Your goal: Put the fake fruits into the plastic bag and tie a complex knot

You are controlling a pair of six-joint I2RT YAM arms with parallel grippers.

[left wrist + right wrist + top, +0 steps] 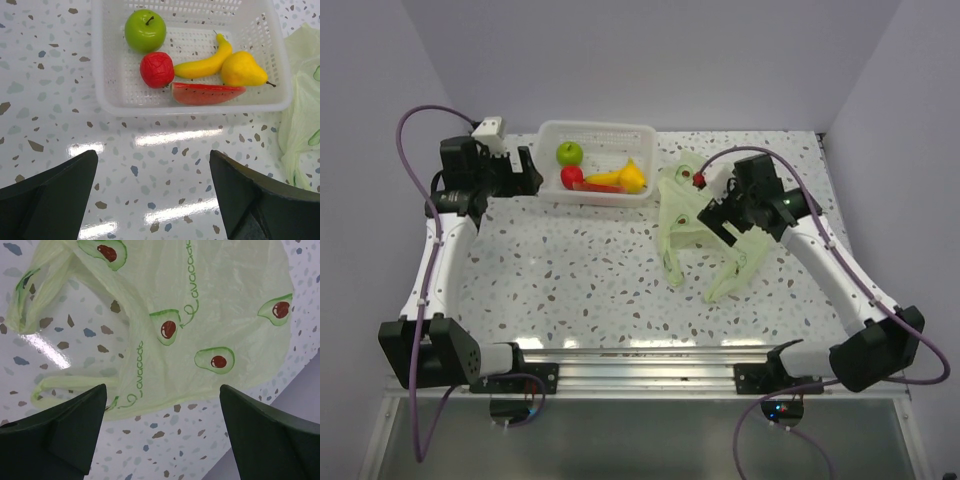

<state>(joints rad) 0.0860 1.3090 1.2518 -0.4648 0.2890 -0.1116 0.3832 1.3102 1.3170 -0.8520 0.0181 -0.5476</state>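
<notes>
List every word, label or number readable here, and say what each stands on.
"avocado": green cursive print, repeated on the thin translucent pale green plastic bag, beside avocado drawings.
No other text is legible; none shows on the white plastic mesh basket.

In the white lattice basket: green apple, red round fruit, yellow banana, yellow pear, red slice. Right of the basket, the pale green plastic bag bears avocado prints; the table is speckled white.
</notes>
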